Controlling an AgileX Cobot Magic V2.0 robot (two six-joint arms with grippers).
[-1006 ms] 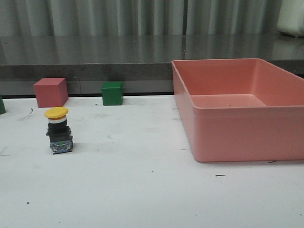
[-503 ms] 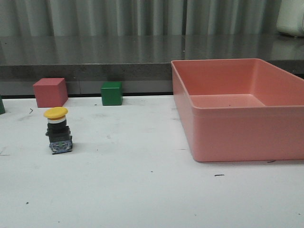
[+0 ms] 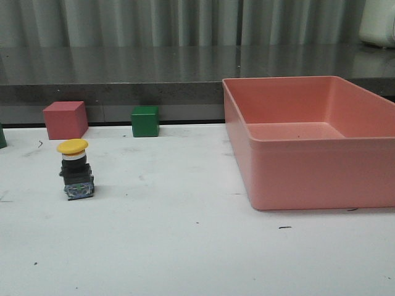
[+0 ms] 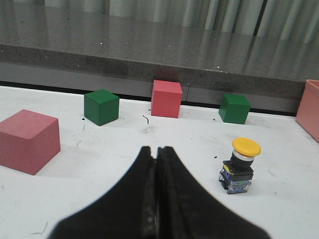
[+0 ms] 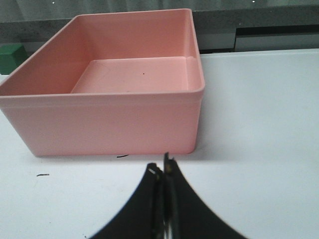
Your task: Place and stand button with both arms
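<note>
The button [image 3: 75, 171] stands on the white table [image 3: 185, 246], yellow cap up. The left end effector [image 4: 156, 150] and right end effector [image 5: 163, 168] are both closed and hold nothing.

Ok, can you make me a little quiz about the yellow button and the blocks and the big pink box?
1. True or false: the button stands upright with its yellow cap on top.
2. What lies inside the pink box? A) the button B) a green cube C) nothing visible
3. Fill in: both the left gripper and the right gripper are ____.

Key: 1 true. 2 C. 3 shut, and holding nothing.
</note>
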